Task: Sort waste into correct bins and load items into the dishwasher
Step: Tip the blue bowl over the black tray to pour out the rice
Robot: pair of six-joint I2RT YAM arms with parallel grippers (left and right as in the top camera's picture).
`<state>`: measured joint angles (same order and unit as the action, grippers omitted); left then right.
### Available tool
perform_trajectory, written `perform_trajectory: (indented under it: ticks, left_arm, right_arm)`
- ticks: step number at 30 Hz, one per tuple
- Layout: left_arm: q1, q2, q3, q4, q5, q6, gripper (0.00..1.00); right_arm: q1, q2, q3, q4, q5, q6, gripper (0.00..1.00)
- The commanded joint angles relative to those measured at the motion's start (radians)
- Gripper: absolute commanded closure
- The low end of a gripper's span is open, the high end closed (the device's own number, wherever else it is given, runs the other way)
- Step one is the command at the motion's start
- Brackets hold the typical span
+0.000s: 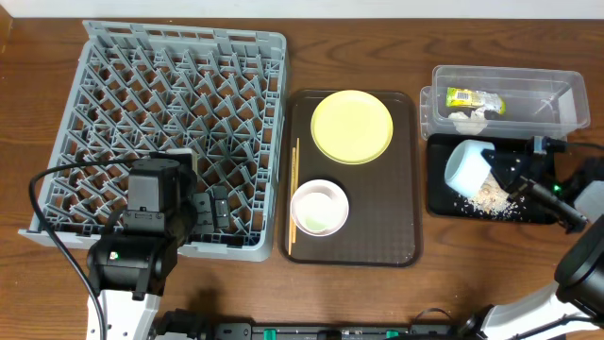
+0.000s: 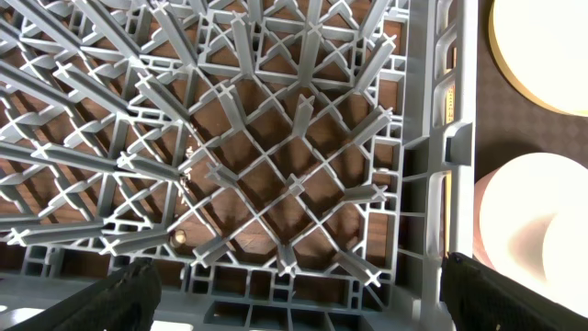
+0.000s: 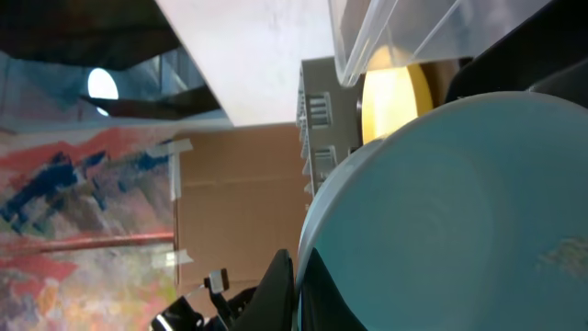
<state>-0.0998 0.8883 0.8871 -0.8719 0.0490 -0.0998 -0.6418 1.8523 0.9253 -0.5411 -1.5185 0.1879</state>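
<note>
Blue bowl — tipped on its side over the black tray, rim pinched in the right tool. Judged light, stiff, smooth-walled; a shallow rim pinch could slip, so grip deep. Rice scraps lie in the tray; the tub holds wrapper and tissue. Left tool hangs wide over the rack — holding nothing.

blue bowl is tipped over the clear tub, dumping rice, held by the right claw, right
No: the overhead view shows the blue bowl tipped over the black tray, not the clear tub. The rice lies in that tray, and the right claw holds the bowl.
</note>
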Motion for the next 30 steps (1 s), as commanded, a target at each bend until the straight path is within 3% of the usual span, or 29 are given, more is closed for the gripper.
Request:
perform_trajectory:
  ticks: [1,9,13,17,25,30]
  left_arm:
    - [0.005,-0.001,0.018,-0.003,-0.008,0.013,0.02]
    - [0.005,-0.001,0.018,-0.003,-0.008,0.013,0.02]
    - [0.005,-0.001,0.018,-0.003,-0.008,0.013,0.02]
    - [0.005,-0.001,0.018,-0.002,-0.008,0.013,0.02]
    - [0.005,-0.001,0.018,-0.003,-0.008,0.013,0.02]
    - [0.005,-0.001,0.018,-0.002,-0.008,0.013,0.02]
  right_arm:
    - [0.023,-0.051,0.011,0.000,-0.042,0.020,0.99]
    - [-0.019,-0.154,0.019,0.100,-0.042,0.134,0.99]
    - [-0.029,-0.214,0.019,0.230,-0.042,0.204,0.99]
    - [-0.018,-0.259,0.019,0.312,-0.042,0.204,0.99]
    - [0.003,-0.267,0.019,0.318,-0.007,0.191,0.99]
    - [0.117,-0.267,0.019,0.327,-0.008,0.148,0.99]
